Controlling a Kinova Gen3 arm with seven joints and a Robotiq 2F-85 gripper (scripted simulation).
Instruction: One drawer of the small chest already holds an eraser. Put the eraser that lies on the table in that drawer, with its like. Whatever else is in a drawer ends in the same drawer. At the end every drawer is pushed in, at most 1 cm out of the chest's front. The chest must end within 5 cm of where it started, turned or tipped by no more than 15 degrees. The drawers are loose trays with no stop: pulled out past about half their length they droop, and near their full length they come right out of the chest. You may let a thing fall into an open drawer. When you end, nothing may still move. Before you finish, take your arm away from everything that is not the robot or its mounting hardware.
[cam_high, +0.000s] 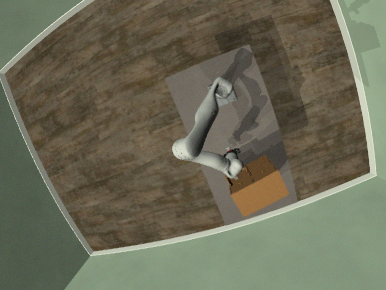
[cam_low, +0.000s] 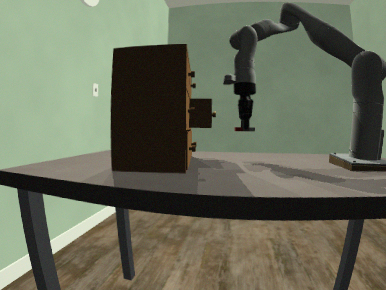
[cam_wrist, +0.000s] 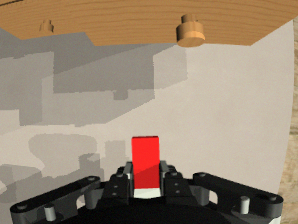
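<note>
Reaching from the right with a bent arm (cam_high: 204, 120) (cam_low: 327, 36), gripping.
Pointing straight down with the hand (cam_high: 232, 151) (cam_low: 245, 128) (cam_wrist: 146, 171), near the middle of the exterior frame.
</note>
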